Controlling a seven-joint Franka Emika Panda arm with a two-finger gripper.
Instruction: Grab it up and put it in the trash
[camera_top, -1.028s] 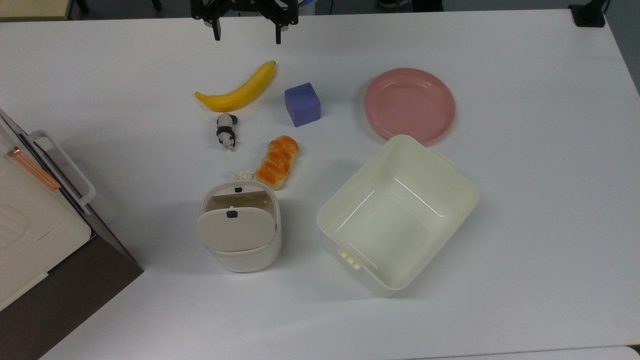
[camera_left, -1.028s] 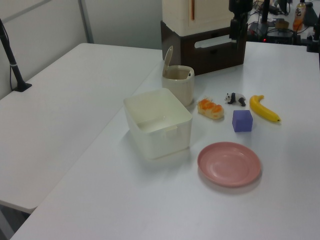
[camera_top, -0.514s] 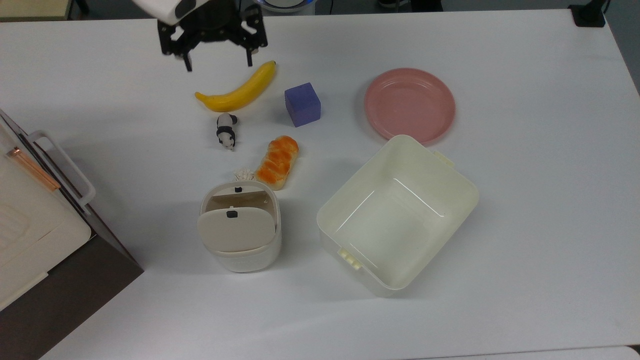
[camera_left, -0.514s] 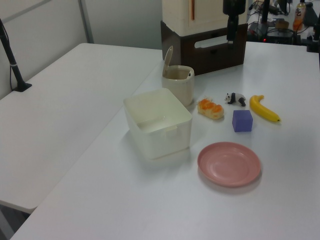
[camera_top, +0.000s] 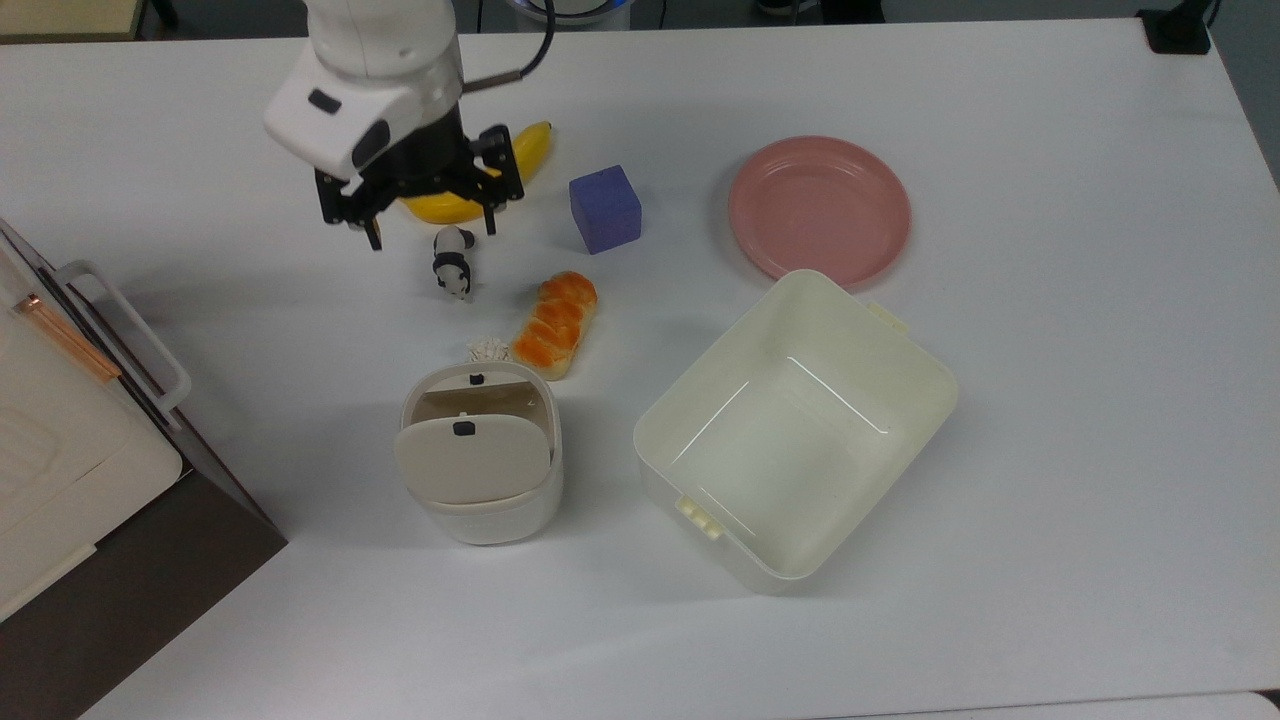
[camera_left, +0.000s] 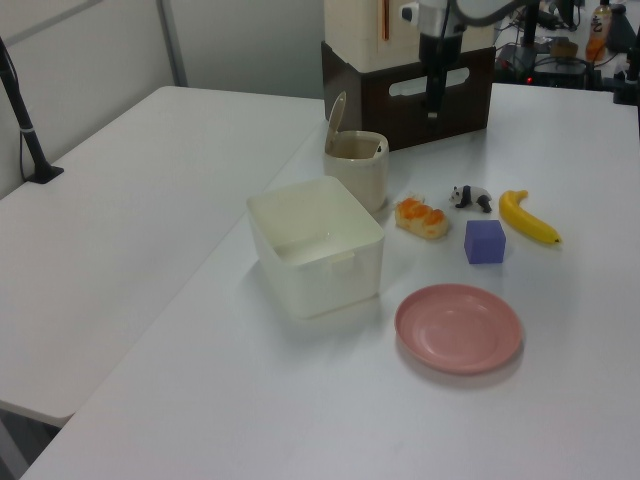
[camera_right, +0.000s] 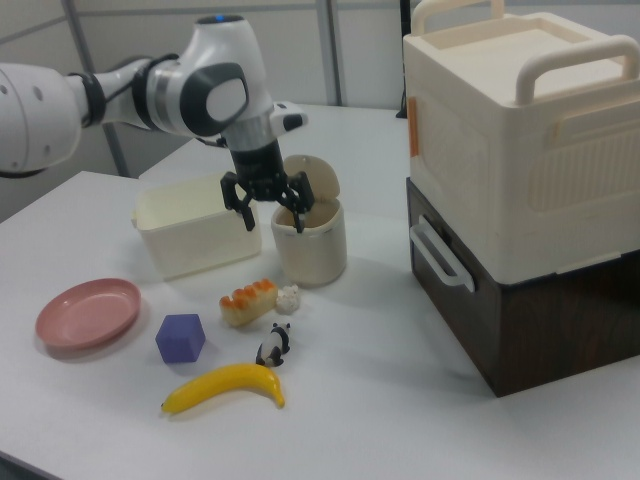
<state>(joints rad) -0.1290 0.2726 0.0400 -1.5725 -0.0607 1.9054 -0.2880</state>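
1. Your gripper (camera_top: 430, 232) is hanging above the table with its fingers spread apart, gripping nothing, over the banana (camera_top: 520, 150) and the panda figurine (camera_top: 452, 262) in the top view.
2. The tissue wad (camera_top: 487, 349) is lying on the table (camera_top: 1050, 450), touching the bread roll (camera_top: 555, 323) and just beside the trash bin (camera_top: 480, 455).
3. The bin's swing lid (camera_top: 470, 460) is standing tilted open.

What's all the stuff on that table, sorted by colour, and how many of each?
Yellow: 1, banana
Purple: 1, cube
Pink: 1, plate
Orange: 1, bread roll
Black-and-white: 1, panda figurine
White or cream: 4, tissue wad, lidded bin, open tub, big box with handles
Dark brown: 1, drawer unit
Total: 10
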